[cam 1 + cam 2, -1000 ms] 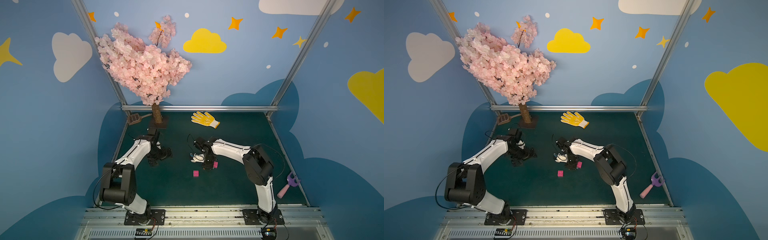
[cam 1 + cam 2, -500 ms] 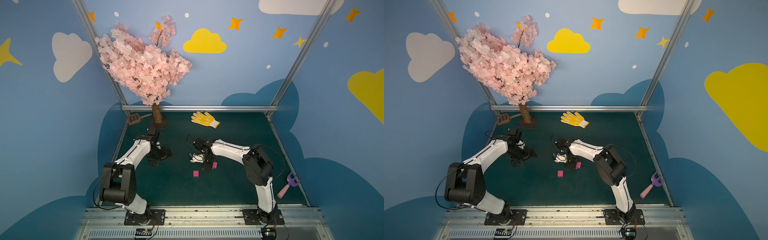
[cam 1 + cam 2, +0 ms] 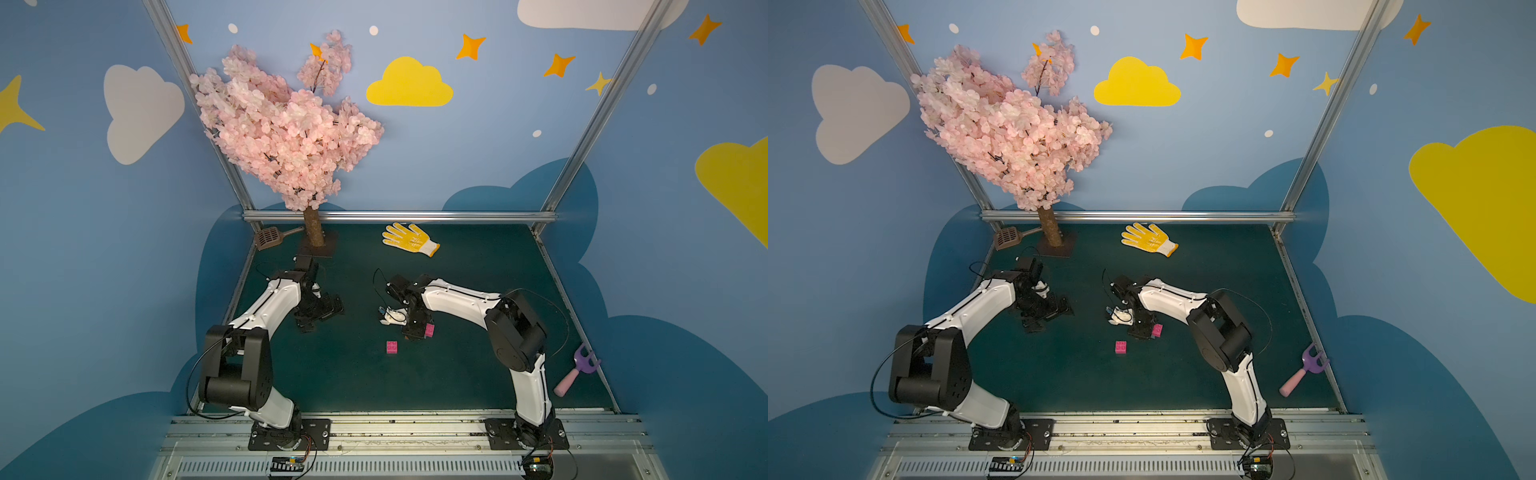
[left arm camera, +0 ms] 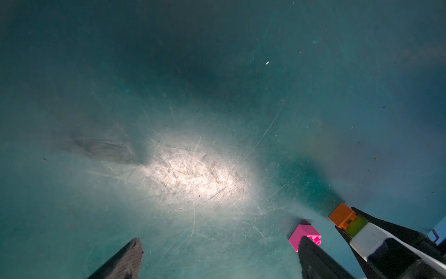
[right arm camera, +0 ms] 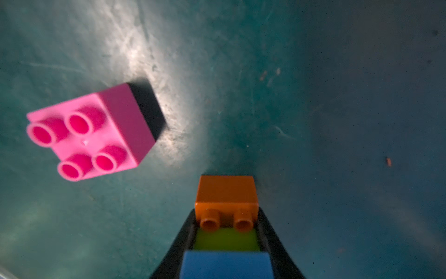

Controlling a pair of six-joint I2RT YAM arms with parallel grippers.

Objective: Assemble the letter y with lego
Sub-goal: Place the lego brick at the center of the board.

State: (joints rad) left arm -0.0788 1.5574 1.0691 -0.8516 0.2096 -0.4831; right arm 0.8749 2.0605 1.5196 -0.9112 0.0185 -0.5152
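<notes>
**Right wrist view: brick stack [image 5: 226,238] clamped in the right gripper [image 5: 226,215]**

We see the orange brick [image 5: 225,193] at the tip of the stack, the lime green brick [image 5: 226,240] behind it and the blue brick [image 5: 225,264] nearest the lens. All three sit between the black fingers [image 5: 272,241], which press tight against their sides. A pink brick [image 5: 96,130] lies loose on the dark green mat [image 5: 337,96], studs up, near the orange tip but apart from it.

In both top views the right gripper [image 3: 415,332] sits low near the middle of the mat, and we cannot tell whether the stack touches the surface. We count two pink pieces there: a lone pink brick [image 3: 391,347] on open mat toward the front rail, and a second pink brick [image 3: 429,329] just beside the right gripper. We cannot tell which of them the wrist view shows.

The left gripper [image 3: 320,315] is well apart, toward the left side of the mat. Its jaws are spread wide with nothing between them. In the left wrist view its fingertips [image 4: 130,256] frame bare, scratched mat.

Farther out we find a yellow glove [image 3: 409,239] near the back rail, a pink blossom tree [image 3: 282,129] in the back left corner with a brown scoop [image 3: 270,237] beside its base, and a purple toy fork [image 3: 577,370] at the right edge.
</notes>
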